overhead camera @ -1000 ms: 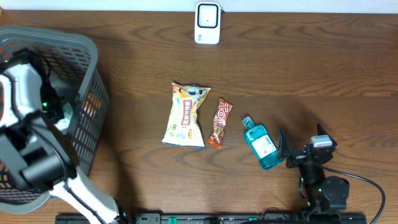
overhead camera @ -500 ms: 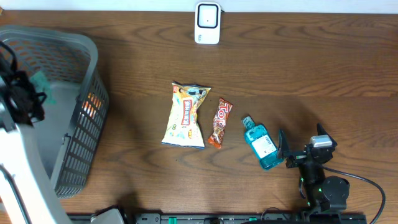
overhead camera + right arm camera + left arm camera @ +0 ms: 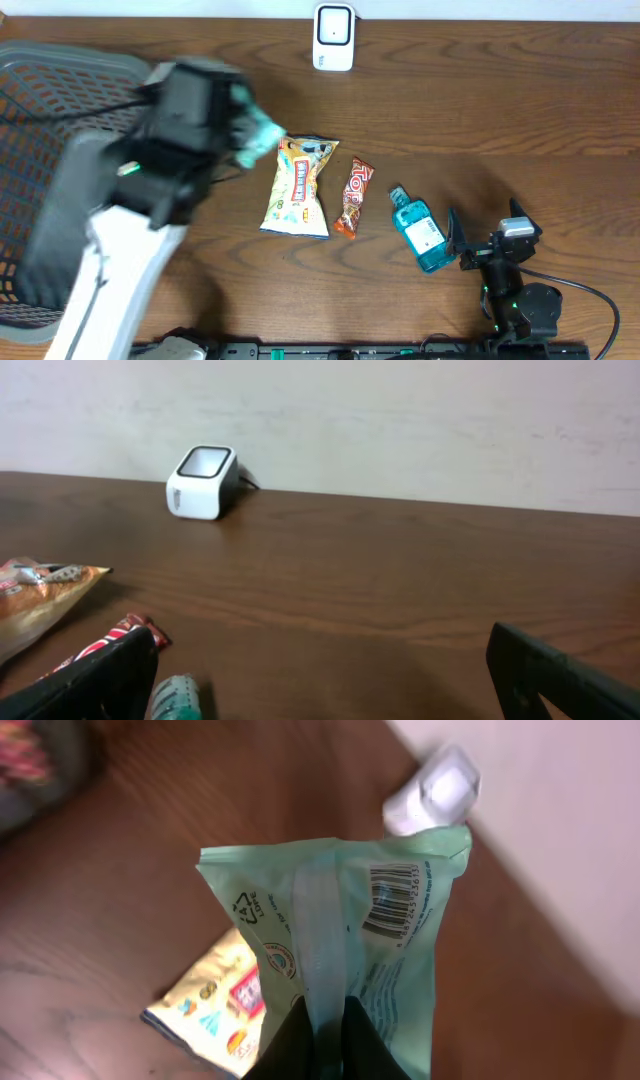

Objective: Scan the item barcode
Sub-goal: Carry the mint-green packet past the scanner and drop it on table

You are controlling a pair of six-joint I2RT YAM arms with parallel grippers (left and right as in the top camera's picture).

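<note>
Two hands, one busy. At the near edge of the bench (image 3: pixel 520 120) the right hand (image 3: pixel 325 670) rests wide open and empty beside the blue bottle (image 3: pixel 420 233). Further in, the left hand (image 3: pixel 322 1038) is pinched tight on one end of a green packet (image 3: pixel 330 920), held in the air near the snack bag (image 3: pixel 298 186). The packet's barcode (image 3: pixel 392 898) sits uncovered by its far corner. At the far edge stands the white scanner (image 3: pixel 333 37). To scan well, I'd face the barcode flat to the scanner's window, film unwrinkled.
</note>
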